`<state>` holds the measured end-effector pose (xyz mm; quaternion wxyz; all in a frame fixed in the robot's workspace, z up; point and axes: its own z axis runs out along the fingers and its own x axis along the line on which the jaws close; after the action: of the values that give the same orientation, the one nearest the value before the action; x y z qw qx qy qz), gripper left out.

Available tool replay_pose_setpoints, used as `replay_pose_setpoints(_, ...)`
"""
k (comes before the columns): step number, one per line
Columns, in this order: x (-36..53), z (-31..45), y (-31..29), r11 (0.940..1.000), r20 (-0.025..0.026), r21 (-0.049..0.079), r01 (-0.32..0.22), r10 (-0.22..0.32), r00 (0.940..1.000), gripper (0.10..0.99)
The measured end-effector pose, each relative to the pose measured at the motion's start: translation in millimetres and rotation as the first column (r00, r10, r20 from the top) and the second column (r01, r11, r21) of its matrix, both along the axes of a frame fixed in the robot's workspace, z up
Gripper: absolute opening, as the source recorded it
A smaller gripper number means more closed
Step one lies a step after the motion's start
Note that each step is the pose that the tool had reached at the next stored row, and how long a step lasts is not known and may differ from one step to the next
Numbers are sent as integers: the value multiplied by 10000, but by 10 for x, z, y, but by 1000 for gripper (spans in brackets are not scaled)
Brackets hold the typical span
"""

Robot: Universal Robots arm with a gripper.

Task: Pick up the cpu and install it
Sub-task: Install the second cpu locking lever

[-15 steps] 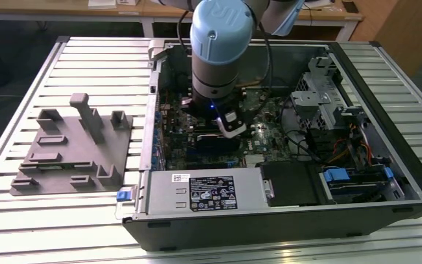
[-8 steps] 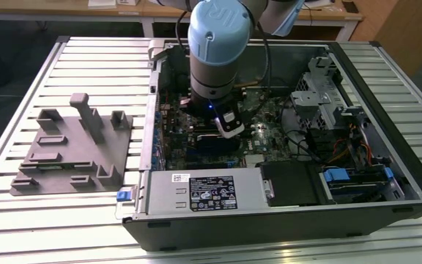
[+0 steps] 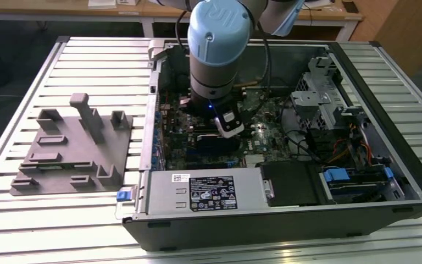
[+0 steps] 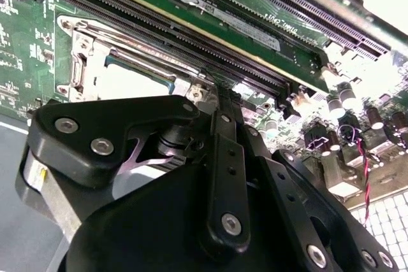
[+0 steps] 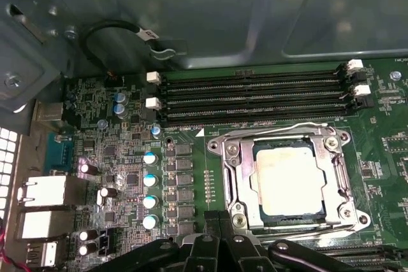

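The cpu (image 5: 287, 179), a pale silver square chip, lies flat in the motherboard socket with the metal retention frame (image 5: 233, 176) around it. In the second wrist view the cpu (image 4: 131, 81) shows as a pale patch inside the same frame. My gripper (image 5: 220, 224) hangs just beside the socket's edge, fingers pressed together with nothing between them. The fingertips (image 4: 215, 93) end close to the socket's corner. In the exterior view the gripper (image 3: 229, 130) reaches down into the open computer case (image 3: 387, 159) over the middle of the motherboard.
Memory slots (image 5: 255, 93) run alongside the socket. Capacitors (image 5: 150, 179) and rear ports (image 5: 44, 192) stand on the board. A power supply (image 3: 204, 190) and drive cage (image 3: 321, 93) crowd the case. A grey tray with upright blocks (image 3: 72, 154) sits at the exterior view's left.
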<state>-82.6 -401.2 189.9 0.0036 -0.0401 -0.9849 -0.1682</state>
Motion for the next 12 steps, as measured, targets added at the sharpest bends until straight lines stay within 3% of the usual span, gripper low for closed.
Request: replay_pose_setpoints(12,0,9,-1,10000,0,28,0,0,10000,106)
